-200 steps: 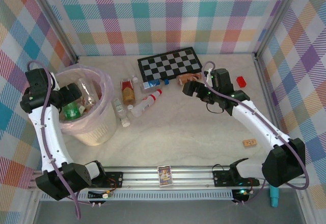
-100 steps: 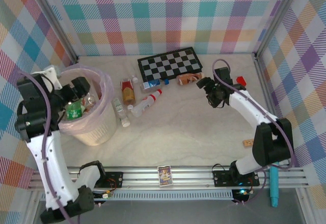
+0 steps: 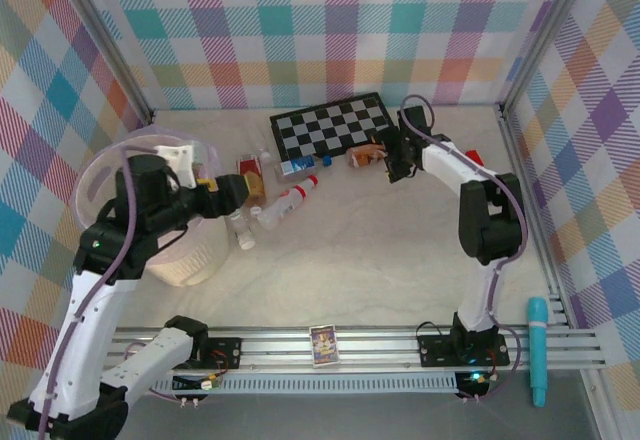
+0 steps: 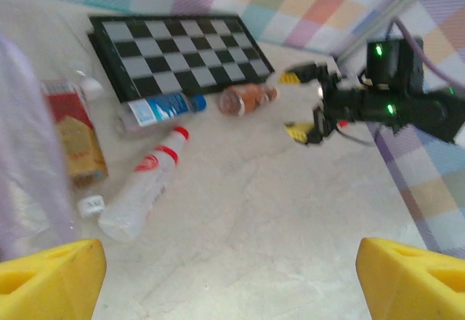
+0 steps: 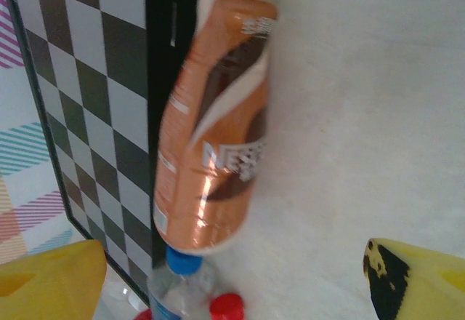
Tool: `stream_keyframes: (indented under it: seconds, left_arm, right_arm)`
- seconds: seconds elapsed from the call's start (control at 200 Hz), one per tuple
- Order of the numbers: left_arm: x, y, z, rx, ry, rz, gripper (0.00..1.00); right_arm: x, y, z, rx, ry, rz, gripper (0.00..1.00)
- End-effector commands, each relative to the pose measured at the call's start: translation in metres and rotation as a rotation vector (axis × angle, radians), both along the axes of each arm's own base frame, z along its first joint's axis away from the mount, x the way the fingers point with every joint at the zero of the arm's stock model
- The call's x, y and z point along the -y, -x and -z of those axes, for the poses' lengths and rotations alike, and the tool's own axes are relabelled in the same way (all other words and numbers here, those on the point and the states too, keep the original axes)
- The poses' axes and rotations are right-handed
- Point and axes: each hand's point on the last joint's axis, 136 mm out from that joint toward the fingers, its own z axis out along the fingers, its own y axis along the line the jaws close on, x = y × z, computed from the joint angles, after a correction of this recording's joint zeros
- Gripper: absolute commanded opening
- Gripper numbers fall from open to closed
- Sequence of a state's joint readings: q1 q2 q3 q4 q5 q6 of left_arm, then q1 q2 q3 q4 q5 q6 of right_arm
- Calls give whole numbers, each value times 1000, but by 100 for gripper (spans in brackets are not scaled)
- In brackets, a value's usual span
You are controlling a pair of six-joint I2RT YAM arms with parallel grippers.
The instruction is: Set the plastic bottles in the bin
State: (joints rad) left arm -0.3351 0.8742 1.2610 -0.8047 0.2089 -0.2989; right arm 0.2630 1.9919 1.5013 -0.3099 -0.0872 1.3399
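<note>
Plastic bottles are lying on their sides on the table, in a loose cluster between the bin and the checkerboard.

Brown bottle is lying apart from that cluster, along the checkerboard's near edge, touching it or nearly so. Right gripper is hovering just beside it, jaws spread wide and gripping nothing. In the right wrist view the bottle is sitting ahead of the jaws and left of their midline. Its long axis is running away from the wrist, so crosswise to the closing line.

Judgement: the right arm is the nearer one for this bottle. A small shift toward the board side looks needed to centre the body between the fingers. The board edge may crowd one finger.

Left gripper is hanging near the bin's rim, jaws likewise spread and empty, facing the cluster. White red-capped bottle is lying nearest ahead of it, axis slanting. Blue-labelled bottle is lying farther off, beside the board.

Bin is standing upright at the table's left, lined with a pink bag. The left arm is covering most of its mouth, so its contents cannot be told.
</note>
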Motion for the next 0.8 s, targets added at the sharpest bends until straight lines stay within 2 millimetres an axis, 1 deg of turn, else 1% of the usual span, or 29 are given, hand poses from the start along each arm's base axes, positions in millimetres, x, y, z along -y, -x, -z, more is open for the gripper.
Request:
stream_keyframes:
  seconds: [0.0,0.035,0.18,0.325,0.455,0.535,0.645,0.7,0.795]
  left_arm:
    - [8,-6,-13,71,13,-27,89]
    - [12,-5,-12,67,0,-16,89]
    - [16,-1,-10,64,-10,-4,88]
    - [9,4,-11,72,-14,-27,88]
    - [6,10,-20,81,-11,-27,88]
    - [5,12,-26,89,-8,-27,88]
    - [6,12,-34,104,2,-25,88]
    - [10,11,-37,103,14,-12,88]
    - [19,9,-41,104,48,25,89]
  right_arm:
    - [-10,-15,7,-18,-35,22,91]
    - [-11,-19,7,-20,-35,24,91]
    - [-12,-31,20,-48,-2,37,90]
    - [-16,-36,31,-69,13,27,88]
    - [-13,-37,40,-81,29,38,83]
    - [-16,-37,45,-90,24,32,79]
    - [-16,-37,49,-94,21,21,69]
    - [-16,-35,48,-96,26,15,65]
    - [-12,-33,39,-78,39,12,58]
